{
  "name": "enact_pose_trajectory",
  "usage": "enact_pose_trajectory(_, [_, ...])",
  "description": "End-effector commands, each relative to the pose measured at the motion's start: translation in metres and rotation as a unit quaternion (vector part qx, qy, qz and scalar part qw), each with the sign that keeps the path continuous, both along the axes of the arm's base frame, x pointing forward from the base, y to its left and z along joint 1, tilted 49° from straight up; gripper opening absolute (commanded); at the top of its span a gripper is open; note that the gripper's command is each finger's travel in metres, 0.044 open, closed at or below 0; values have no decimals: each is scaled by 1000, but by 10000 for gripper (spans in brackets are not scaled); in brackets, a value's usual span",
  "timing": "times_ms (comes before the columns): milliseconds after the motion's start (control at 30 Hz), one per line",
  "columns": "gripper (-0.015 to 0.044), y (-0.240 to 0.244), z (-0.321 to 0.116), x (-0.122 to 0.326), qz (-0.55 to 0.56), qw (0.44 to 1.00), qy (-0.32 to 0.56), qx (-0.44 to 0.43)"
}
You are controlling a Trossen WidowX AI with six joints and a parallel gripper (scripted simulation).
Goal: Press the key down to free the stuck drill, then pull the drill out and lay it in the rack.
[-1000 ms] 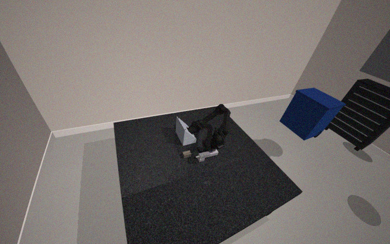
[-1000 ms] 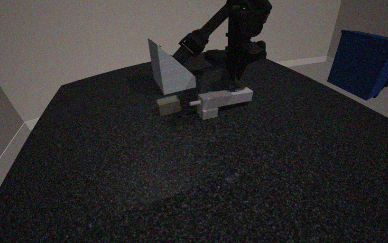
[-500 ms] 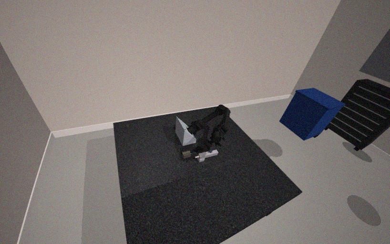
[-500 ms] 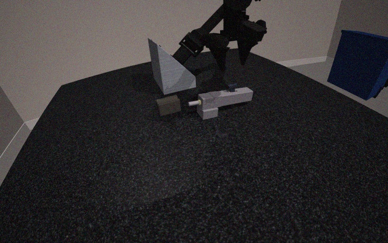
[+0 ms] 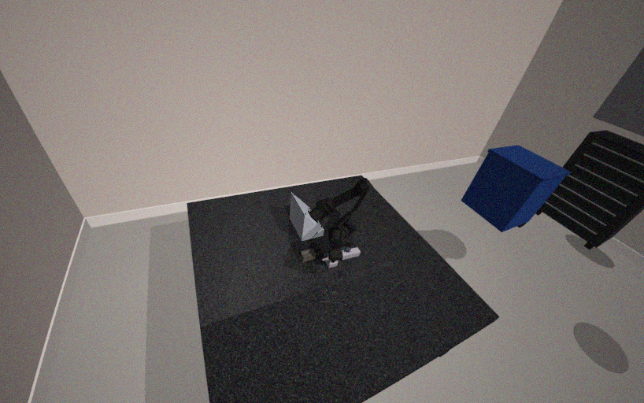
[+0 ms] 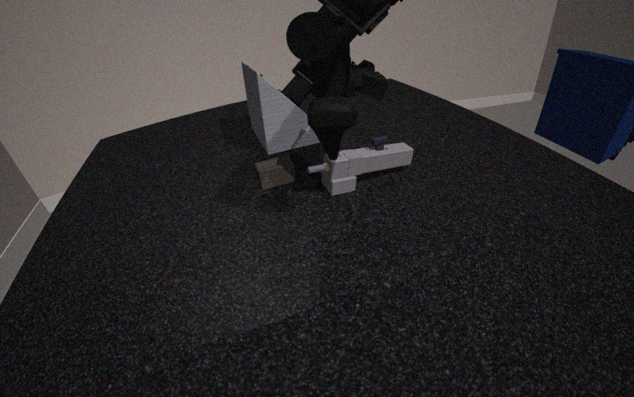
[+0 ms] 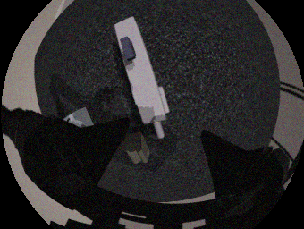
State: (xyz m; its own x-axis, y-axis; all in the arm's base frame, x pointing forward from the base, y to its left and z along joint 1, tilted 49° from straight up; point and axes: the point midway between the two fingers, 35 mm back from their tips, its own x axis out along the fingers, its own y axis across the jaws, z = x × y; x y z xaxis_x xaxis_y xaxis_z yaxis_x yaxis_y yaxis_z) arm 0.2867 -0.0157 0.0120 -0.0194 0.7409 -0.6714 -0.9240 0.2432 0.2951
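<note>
A long whitish housing [image 5: 352,253] [image 6: 384,159] [image 7: 144,76] lies on the dark mat. A dark blue key [image 6: 379,141] [image 7: 128,48] sits on its top, toward the far end from the drill. The pale drill [image 6: 316,168] [image 7: 159,130] sticks out of the housing's other end as a short rod. The tan grooved block that looks like the rack [image 5: 308,255] [image 6: 276,174] [image 7: 142,149] lies a little beyond the drill's tip. My gripper [image 6: 316,171] [image 7: 166,128] is open and empty, with its fingertips low on either side of the drill's protruding end. Finger contact cannot be told.
A pale wedge-shaped block [image 5: 299,219] [image 6: 280,122] [image 7: 81,117] stands behind the rack, close to the arm. The dark mat [image 5: 304,341] [image 6: 233,281] bears everything. A blue box [image 5: 505,190] [image 6: 584,105] and a black slatted object [image 5: 603,183] are off to the right.
</note>
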Motion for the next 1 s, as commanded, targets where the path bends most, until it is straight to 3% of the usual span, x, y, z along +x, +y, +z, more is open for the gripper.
enact_pose_trajectory(0, [440,-9,-53,-17,147,977,-154,7])
enact_pose_trajectory(967, [440,5,-60,-17,146,977,-154,6])
